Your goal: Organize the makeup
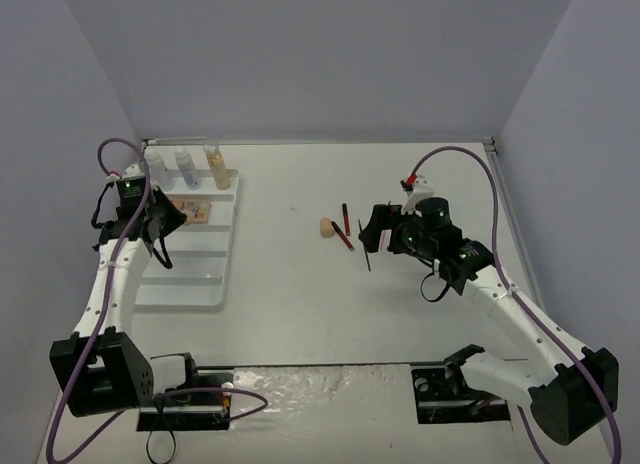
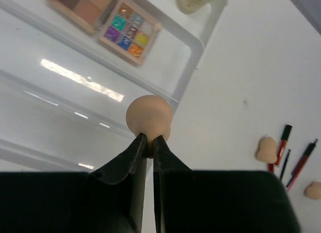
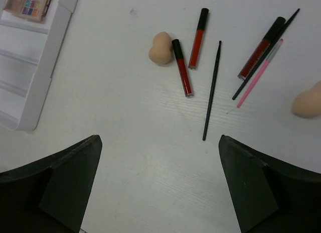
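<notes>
The left jaws are almost closed, pinching a sponge (image 2: 148, 117) over the edge of the tray (image 2: 193, 67). Two palettes (image 2: 129, 32) lie in one tray slot and three bottles (image 1: 187, 167) stand at its far end. The right jaws gape wide and empty above the desk (image 3: 145, 142), where two more sponges (image 3: 161, 48), red lip glosses and a black brush (image 3: 211, 92) lie loose.

Robot lab test cell, plain grey enclosure walls (image 1: 300, 54), bare white table (image 1: 300, 304), two bolted arms
</notes>
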